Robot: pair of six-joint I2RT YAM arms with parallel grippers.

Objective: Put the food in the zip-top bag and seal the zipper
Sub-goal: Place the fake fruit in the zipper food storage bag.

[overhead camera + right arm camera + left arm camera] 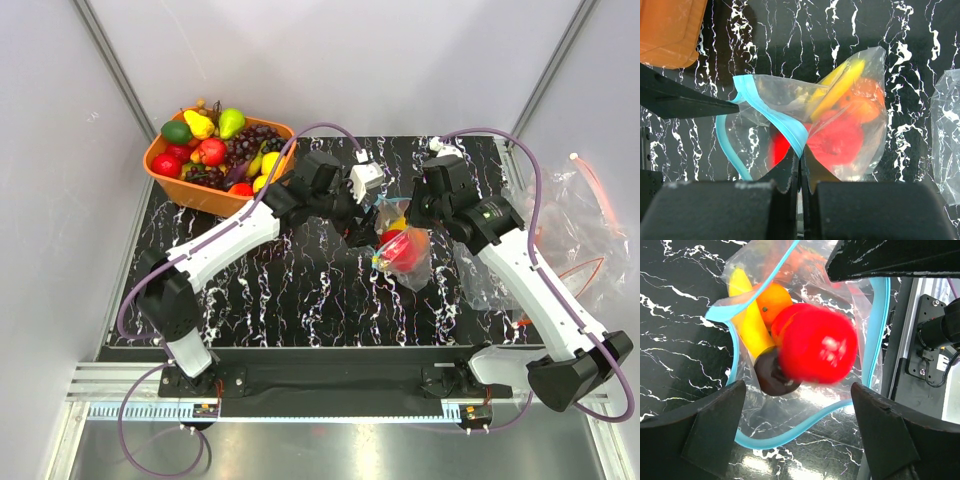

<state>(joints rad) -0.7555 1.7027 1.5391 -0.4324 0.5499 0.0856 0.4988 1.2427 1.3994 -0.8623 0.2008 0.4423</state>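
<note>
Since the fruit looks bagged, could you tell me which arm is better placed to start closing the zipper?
Probably left. The left hand is open and empty over the gaping zip-top bag, free to pinch the zipper. The right hand is shut on the zipper, holding the bag.

Two white-shelled arms (225, 245) with black joints (170, 297) and thin purple cables (322, 126).

Bright, even light; red fruit (817, 347) blurred.

Orange fruit basket (196, 193), spare clear bags (580, 220)
</note>
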